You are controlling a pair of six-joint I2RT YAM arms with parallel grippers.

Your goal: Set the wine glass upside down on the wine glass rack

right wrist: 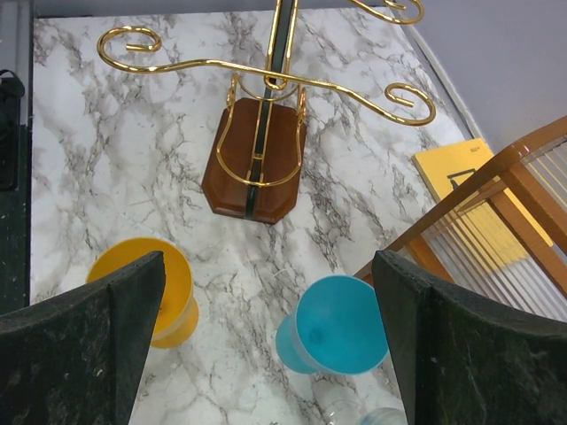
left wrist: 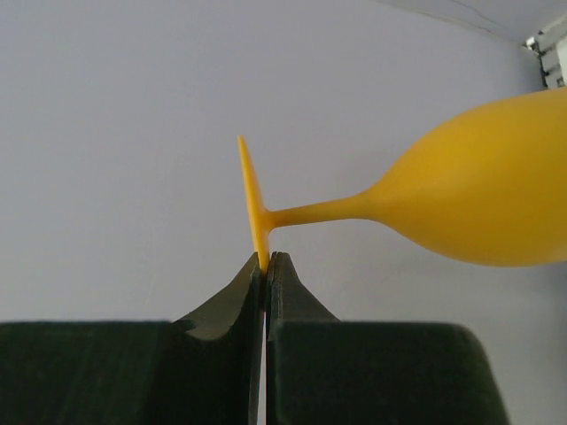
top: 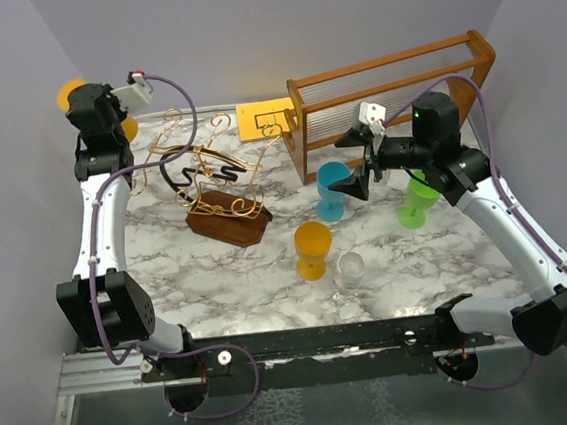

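Observation:
My left gripper [top: 101,111] is raised at the back left, above the table's corner, shut on the foot rim of a yellow wine glass [top: 71,92]. In the left wrist view that glass [left wrist: 496,195] lies sideways, its thin foot pinched between my closed fingertips [left wrist: 266,257]. The wine glass rack [top: 210,174], gold curly wire on a dark brown base [right wrist: 255,159], stands just right of that arm. My right gripper [top: 355,170] hangs open over a blue wine glass [right wrist: 341,323], not touching it, with nothing between its fingers [right wrist: 268,266].
Upright on the marble stand the blue glass [top: 333,188], another yellow glass [top: 313,248], a green glass [top: 418,200] and a clear glass [top: 349,269]. A large orange-brown wooden frame [top: 392,86] fills the back right. A yellow card [top: 262,119] lies beside it.

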